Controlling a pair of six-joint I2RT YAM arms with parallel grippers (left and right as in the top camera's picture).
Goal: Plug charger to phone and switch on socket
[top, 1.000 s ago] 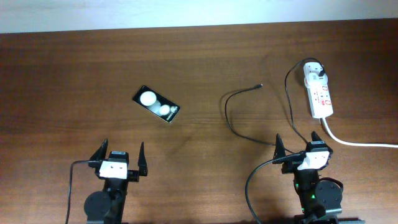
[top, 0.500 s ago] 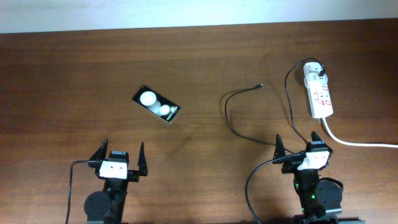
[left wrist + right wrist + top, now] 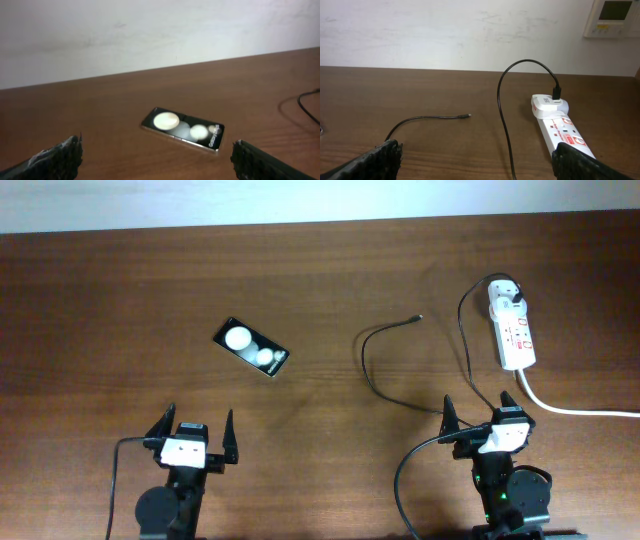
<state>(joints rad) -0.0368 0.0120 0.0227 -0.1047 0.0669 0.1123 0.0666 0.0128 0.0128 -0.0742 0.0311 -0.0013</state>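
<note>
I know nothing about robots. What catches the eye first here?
A black phone with two white spots lies left of centre. On the right sits a white socket, its plugged-in charger trailing a thin black cable toward the middle. Near the front, the left gripper and right gripper stand open, empty.

Bright even light, slight softness

We find no legible text: print on the phone [image 3: 181, 129] and red marks on the socket [image 3: 559, 125] are too blurred.
</note>
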